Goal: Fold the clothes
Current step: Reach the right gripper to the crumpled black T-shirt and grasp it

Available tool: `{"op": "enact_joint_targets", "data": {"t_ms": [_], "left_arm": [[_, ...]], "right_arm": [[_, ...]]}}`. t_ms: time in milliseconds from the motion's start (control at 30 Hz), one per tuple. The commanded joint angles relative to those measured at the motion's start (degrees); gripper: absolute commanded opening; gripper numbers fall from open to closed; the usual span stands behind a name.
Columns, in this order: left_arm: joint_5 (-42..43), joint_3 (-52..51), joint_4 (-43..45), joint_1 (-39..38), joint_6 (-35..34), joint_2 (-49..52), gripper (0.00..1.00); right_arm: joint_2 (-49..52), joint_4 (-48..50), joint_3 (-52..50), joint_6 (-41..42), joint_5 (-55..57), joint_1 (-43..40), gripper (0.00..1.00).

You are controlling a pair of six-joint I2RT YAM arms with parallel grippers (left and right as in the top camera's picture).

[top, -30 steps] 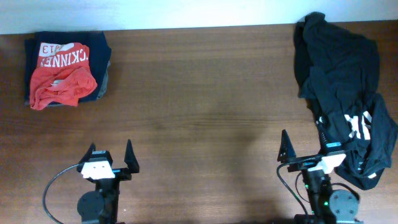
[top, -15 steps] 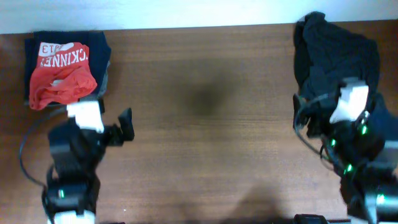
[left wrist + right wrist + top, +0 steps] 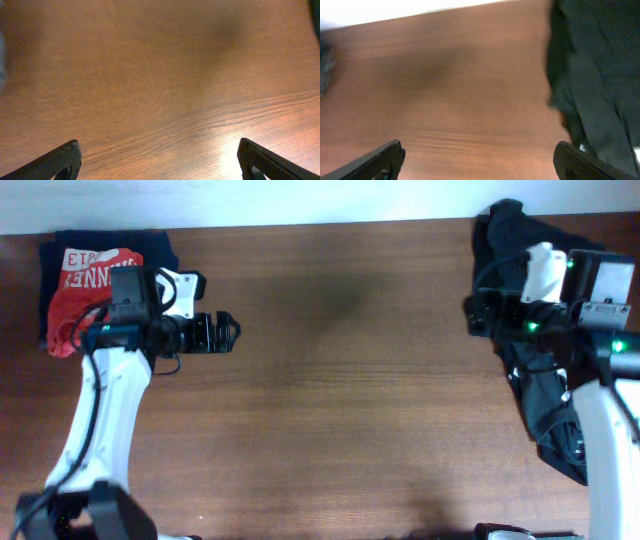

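A heap of black clothes [image 3: 505, 235] lies crumpled along the table's right side. It also shows in the right wrist view [image 3: 600, 60] as dark cloth at the right. My right gripper [image 3: 472, 315] hangs open and empty at the heap's left edge, over bare wood; its fingers [image 3: 480, 160] are spread wide, and the right finger is next to the cloth. My left gripper [image 3: 226, 333] is open and empty above the table's left part, pointing right. Its spread fingers [image 3: 160, 162] show only wood between them.
A folded stack stands at the back left: a red shirt with white lettering [image 3: 85, 285] on a navy one [image 3: 160, 245], just behind my left arm. The wooden table [image 3: 340, 400] ends at a white wall at the back.
Both arms have risen from the front edge and reached toward the back. The left gripper now points right near the folded stack. The right gripper now sits at the black heap's left edge.
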Motion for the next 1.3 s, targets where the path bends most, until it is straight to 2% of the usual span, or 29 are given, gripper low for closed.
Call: {"op": "enact_joint_targets", "data": {"t_ms": [0, 67, 200, 367, 733, 800, 967, 1033, 1067, 1267], "left_arm": [[2.0, 0.8, 0.1, -0.4, 1.4, 2.8, 0.99], [2.0, 0.8, 0.6, -1.2, 3.4, 3.0, 0.99], [1.7, 0.8, 2.4, -3.8, 3.8, 3.0, 0.99], [1.1, 0.8, 4.9, -7.2, 3.8, 3.0, 0.99], [-1.9, 0.8, 6.6, -11.3, 3.7, 3.0, 0.99], [-1.9, 0.8, 6.7, -11.6, 3.7, 3.0, 0.99], [-1.9, 0.8, 6.7, -11.6, 3.7, 3.0, 0.97], [-1.9, 0.8, 7.1, -11.6, 3.7, 2.9, 0.82], [-1.9, 0.9, 7.3, -11.5, 3.7, 2.7, 0.78], [-2.4, 5.3, 7.8, -9.5, 3.7, -1.2, 0.76]], "right_arm": [[5.3, -2.4, 0.5, 14.2, 5.7, -8.8, 1.0], [8.5, -3.1, -0.3, 15.6, 5.3, -13.8, 0.94], [15.1, -3.1, -3.1, 16.9, 4.8, -22.3, 0.89], [19.6, -1.8, -6.8, 19.9, 4.6, -28.6, 0.86], [20.5, 8.7, -19.8, 19.9, 4.9, -32.9, 0.82], [20.5, 9.9, -21.1, 19.9, 4.8, -32.9, 0.72], [20.5, 10.9, -21.7, 19.8, 4.7, -32.9, 0.05], [20.3, 11.6, -21.4, 18.6, 3.7, -32.9, 0.04], [19.9, 11.5, -20.8, 16.8, 1.7, -32.9, 0.04], [13.0, 4.8, -11.8, 8.1, -11.3, -31.3, 0.04]]}}
